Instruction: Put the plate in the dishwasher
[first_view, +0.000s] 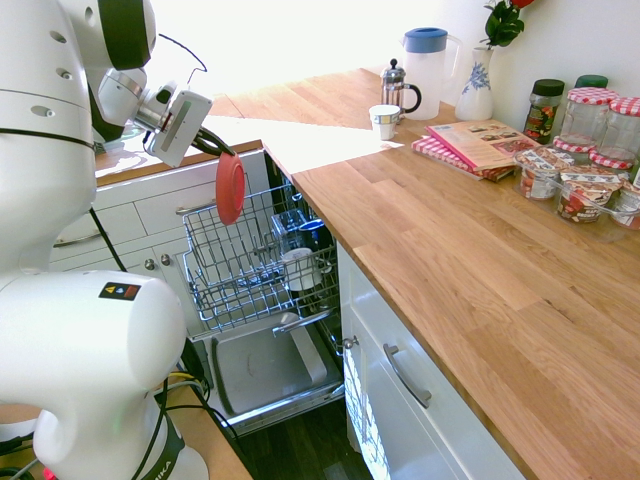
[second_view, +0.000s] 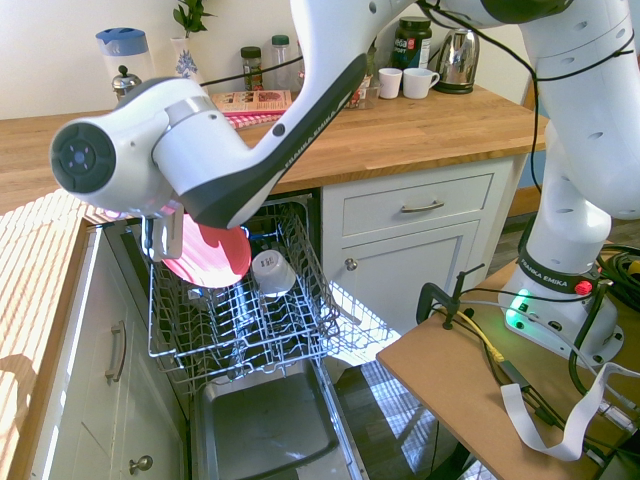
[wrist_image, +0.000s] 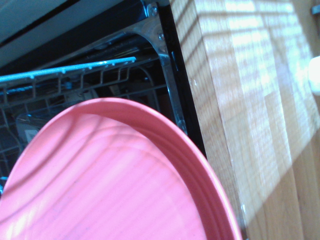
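In the first exterior view, from left to right: the arm is cut off by the picture's edge, and the tool (first_view: 207, 142) is shown pinching the coral-red plate (first_view: 230, 188) by its rim, its fingertips hard to make out. The plate is held upright, above the wire rack (first_view: 255, 260) of the open dishwasher (first_view: 268, 365), and part of the rack is hidden behind it. Now the rack: a white cup (first_view: 299, 269) is seen through the wires, with a blue item (first_view: 316, 235) beside it, only partly visible. Further right, on the wooden desk (first_view: 440, 250), a patterned cup (first_view: 384, 121), a French press (first_view: 397, 90) and a red-checked booklet (first_view: 473, 148) are set out, and at the far right a clear tub of jars (first_view: 583, 195) is cut off. In the wrist view, the plate's lower part is cropped.
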